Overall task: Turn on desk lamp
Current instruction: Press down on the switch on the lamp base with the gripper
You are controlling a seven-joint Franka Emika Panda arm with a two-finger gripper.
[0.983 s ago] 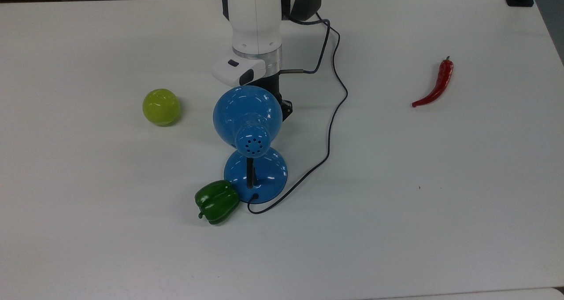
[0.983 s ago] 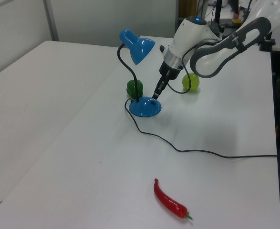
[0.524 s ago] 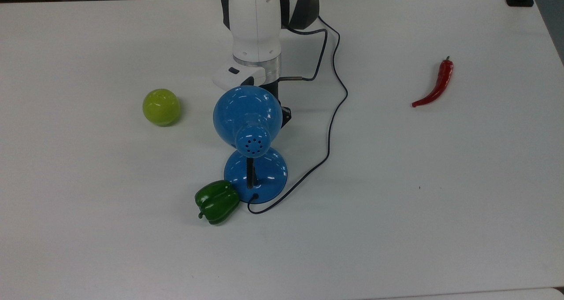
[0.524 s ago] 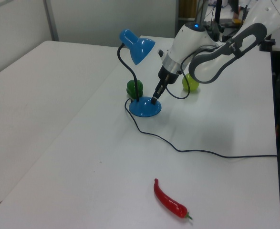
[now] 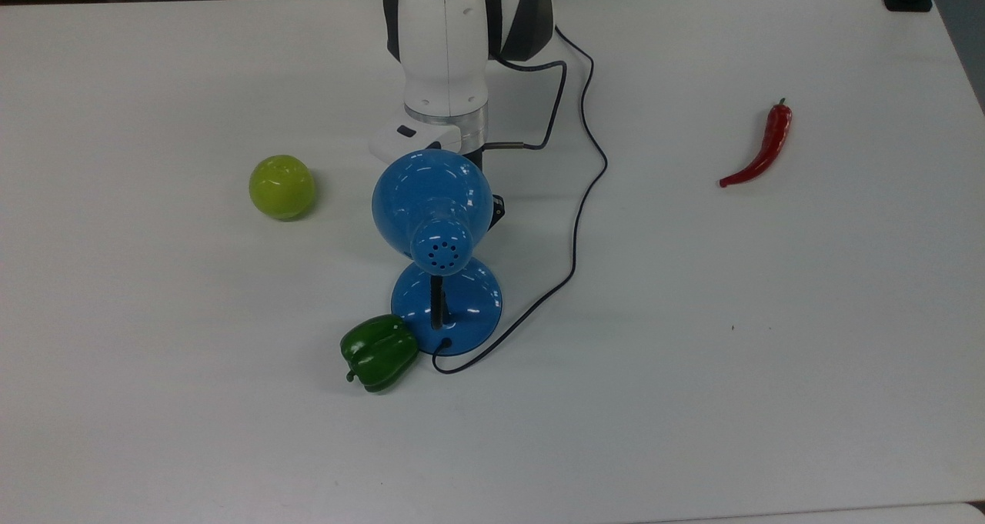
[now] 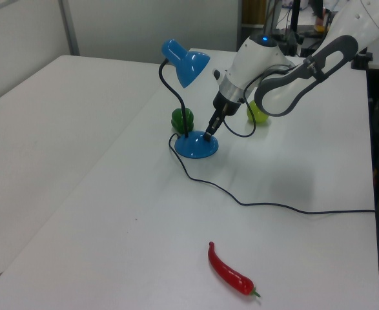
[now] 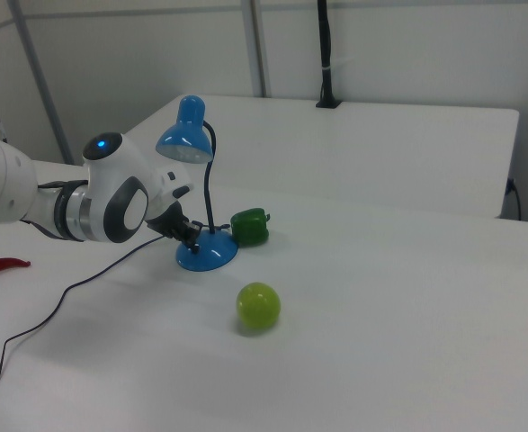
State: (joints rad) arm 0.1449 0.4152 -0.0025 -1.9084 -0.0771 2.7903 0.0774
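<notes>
Desk lamp upright mid-table, shade tilted toward arm; base just beside green bell pepper; cord looping off toward arm side; gripper tip down on base's top; finger state can't tell; lime-green ball near; red chili well apart.

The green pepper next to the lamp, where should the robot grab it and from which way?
Probably from above, pinching the green pepper across its bulging sides. It lies on its side on the table, stem toward the top view's lower left. The lamp base touches it on the top view's right, so the fingers should close across the free sides, not toward the base.
</notes>
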